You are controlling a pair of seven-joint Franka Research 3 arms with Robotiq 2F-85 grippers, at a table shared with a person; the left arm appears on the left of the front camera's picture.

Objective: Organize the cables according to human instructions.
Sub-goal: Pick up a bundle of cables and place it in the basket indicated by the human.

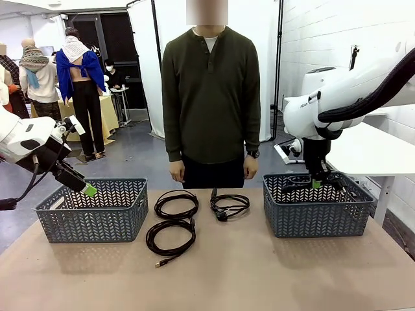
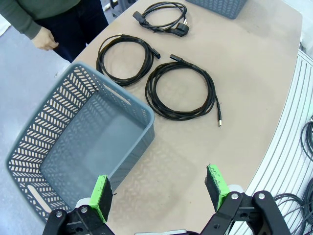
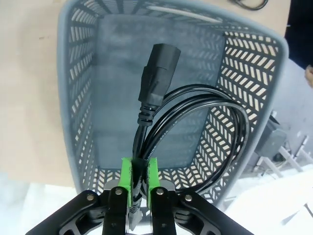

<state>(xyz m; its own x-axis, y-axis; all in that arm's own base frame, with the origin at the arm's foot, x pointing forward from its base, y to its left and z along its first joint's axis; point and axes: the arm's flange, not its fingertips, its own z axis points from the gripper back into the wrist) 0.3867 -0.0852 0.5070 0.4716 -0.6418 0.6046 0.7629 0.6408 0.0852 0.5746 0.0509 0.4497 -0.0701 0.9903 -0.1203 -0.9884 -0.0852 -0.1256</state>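
Observation:
Three black coiled cables lie on the table between the baskets: one near the person, one closer to me, and one right of the middle. A fourth cable with a chunky plug hangs over the right basket, my right gripper shut on it. My left gripper stands open above the near edge of the left basket, nothing between its fingers. The human stands at the far side, arms hanging down.
The left basket holds nothing. Bare tabletop stretches in front of the cables and baskets. One of the person's hands hangs just past the far table edge. Other people stand far off at the back left.

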